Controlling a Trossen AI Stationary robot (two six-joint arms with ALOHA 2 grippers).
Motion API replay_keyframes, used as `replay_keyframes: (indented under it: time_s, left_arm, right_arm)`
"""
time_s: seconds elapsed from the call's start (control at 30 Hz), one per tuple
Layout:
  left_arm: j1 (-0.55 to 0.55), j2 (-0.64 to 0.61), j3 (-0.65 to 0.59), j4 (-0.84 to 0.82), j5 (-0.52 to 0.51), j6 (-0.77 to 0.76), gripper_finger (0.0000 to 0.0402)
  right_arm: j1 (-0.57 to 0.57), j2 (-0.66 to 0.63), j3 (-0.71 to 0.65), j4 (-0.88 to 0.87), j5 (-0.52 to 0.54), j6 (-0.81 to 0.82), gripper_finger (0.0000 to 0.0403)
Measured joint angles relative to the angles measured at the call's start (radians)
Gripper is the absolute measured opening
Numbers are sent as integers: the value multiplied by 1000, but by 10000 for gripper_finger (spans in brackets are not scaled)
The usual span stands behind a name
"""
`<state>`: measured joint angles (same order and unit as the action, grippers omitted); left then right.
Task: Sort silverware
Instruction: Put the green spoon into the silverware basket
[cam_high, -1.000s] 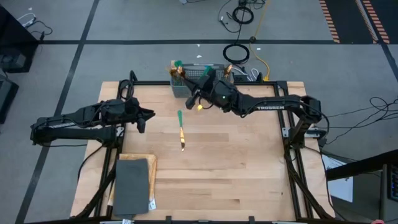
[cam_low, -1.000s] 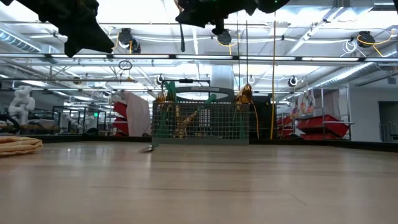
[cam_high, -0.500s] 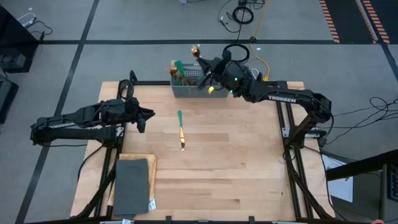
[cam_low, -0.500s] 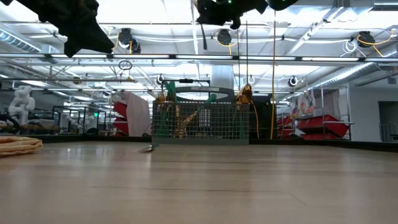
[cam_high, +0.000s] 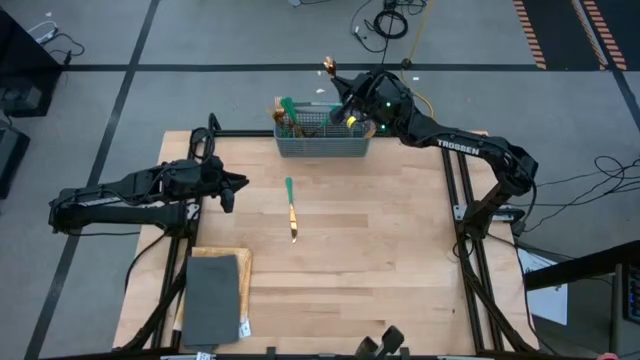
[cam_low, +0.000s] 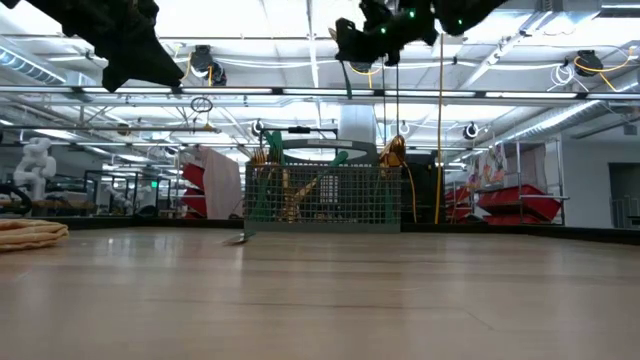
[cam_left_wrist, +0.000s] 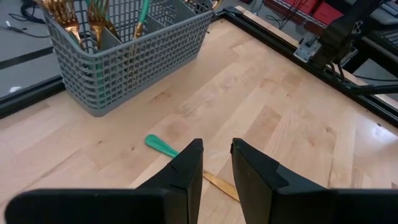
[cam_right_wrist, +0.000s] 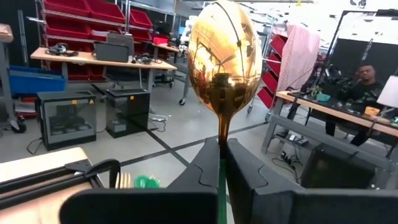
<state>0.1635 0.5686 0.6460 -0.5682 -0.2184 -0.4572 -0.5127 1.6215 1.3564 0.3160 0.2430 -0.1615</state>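
1. Gold and shiny, the spoon (cam_right_wrist: 221, 59) stands bowl-up in the middle of the right wrist view, its thin green handle running down between the right tool's fingers (cam_right_wrist: 205, 169). In the high view it shows at upper centre of the frame (cam_high: 329, 69), above the middle of the basket's far edge.

2. Doing this step well looks like a matter of aim: line the handle over the compartment meant for spoons, keep the spoon close to upright, lower it until the handle is inside the mesh walls, and only then let go. A tilted release would likely bounce it off the rim or into the wrong compartment. Which compartment lies directly beneath cannot be told.

3. Right tool (cam_high: 345, 102): closed narrowly on the spoon's handle, touching nothing else, held high above the basket; in the low view it hangs at the top of the frame (cam_low: 350, 45), well clear of the mesh.

4. Other silverware already stands in the basket (cam_left_wrist: 93, 18), gold heads up.

5. One more piece (cam_high: 291, 209) lies on the bench (cam_high: 400, 270) near the frame's centre, green handle toward the basket; it is not yet sorted.

6. Left tool (cam_left_wrist: 214, 163): fingers narrowly apart, holding nothing, above the bench at centre left of the high view (cam_high: 232, 185), near the lying piece.
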Motion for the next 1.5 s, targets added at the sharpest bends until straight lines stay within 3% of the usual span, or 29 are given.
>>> replay_keyframes:
  time_s: [0.17,0.53,0.73,1.13,1.5]
  left_arm:
    - [0,0,0,-1,-8,0,90]
    - [0,1,0,-2,-79,23,90]
    - [0,1,0,-2,-132,28,90]
    - [0,1,0,-3,-195,55,90]
    - [0,1,0,-11,-236,73,90]
  right_arm:
    - [-35,-6,-80,91,-60,41,0]
    - [-92,-81,-422,441,-64,153,0]
    - [-140,-96,-547,522,-99,222,0]
    - [-205,-92,-675,594,-171,258,0]
    - [-228,-60,-703,598,-227,272,0]
